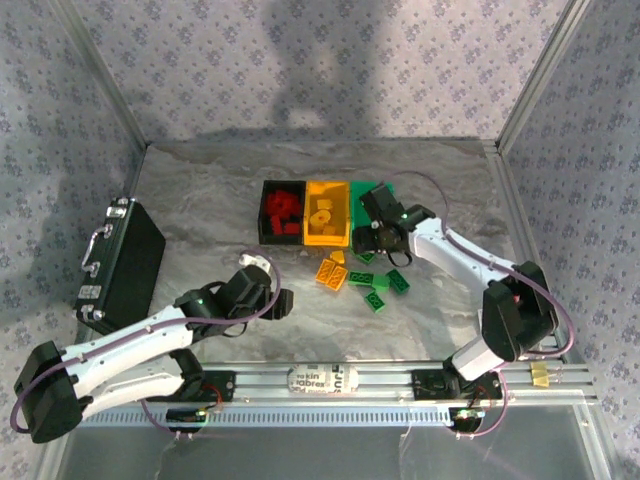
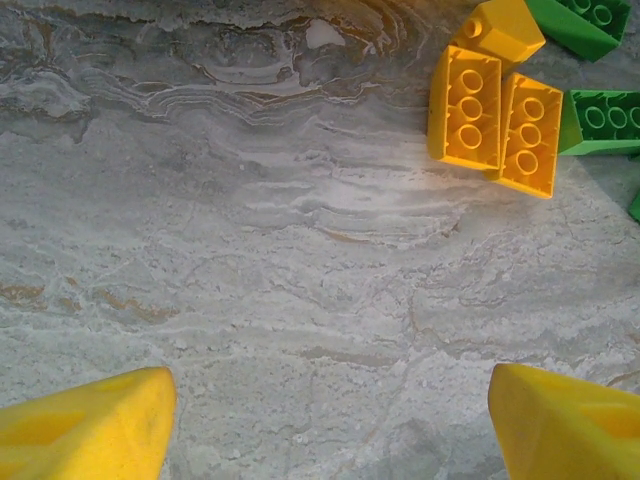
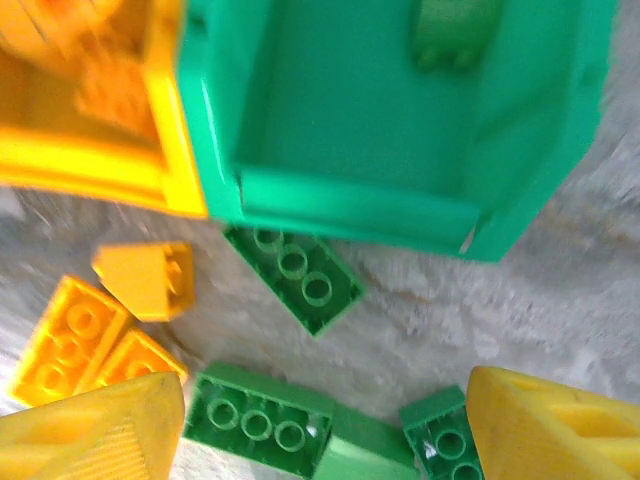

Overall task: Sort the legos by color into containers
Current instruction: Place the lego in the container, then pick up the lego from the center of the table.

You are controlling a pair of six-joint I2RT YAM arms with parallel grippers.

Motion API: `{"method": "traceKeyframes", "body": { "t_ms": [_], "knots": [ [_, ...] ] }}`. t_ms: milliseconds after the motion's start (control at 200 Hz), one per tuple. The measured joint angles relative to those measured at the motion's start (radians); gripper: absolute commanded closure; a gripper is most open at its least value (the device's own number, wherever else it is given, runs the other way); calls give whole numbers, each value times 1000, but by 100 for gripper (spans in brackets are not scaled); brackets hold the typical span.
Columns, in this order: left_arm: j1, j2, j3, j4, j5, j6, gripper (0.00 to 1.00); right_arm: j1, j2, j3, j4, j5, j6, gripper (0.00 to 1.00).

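Three containers stand in a row at the table's middle back: a black bin [image 1: 280,212] with red legos, a yellow-orange bin [image 1: 327,212] with yellow ones, and a green bin [image 3: 400,110] with one green brick [image 3: 455,30] inside. Loose legos lie in front of the bins: orange ones [image 1: 332,272] and green ones [image 1: 375,285]. My right gripper [image 3: 325,430] hovers open at the green bin's front edge, over green bricks [image 3: 255,420] on the table, holding nothing. My left gripper [image 2: 330,430] is open over bare table, with yellow bricks [image 2: 490,120] ahead to its right.
A large black case with a metal handle [image 1: 125,262] lies at the left edge. Frame posts and patterned walls enclose the table. An aluminium rail [image 1: 330,380] with the arm bases runs along the near edge.
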Motion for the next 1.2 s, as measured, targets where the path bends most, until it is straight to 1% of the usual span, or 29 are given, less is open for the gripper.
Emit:
{"method": "traceKeyframes", "body": {
  "t_ms": [100,265,545,1004,1199],
  "knots": [
    [0,0,-4,0,0,-2,19,0,15,-48,19,-34,-25,24],
    [0,0,-9,4,-3,-9,19,0,62,-50,71,-48,-58,25],
    [0,0,-18,8,-3,-15,19,0,177,-15,98,-48,-106,27],
    [0,0,-29,13,-10,-15,19,0,274,35,117,-36,-128,29],
    [0,0,-29,20,-11,-15,19,0,291,36,121,-32,-128,34]
  ]
}}
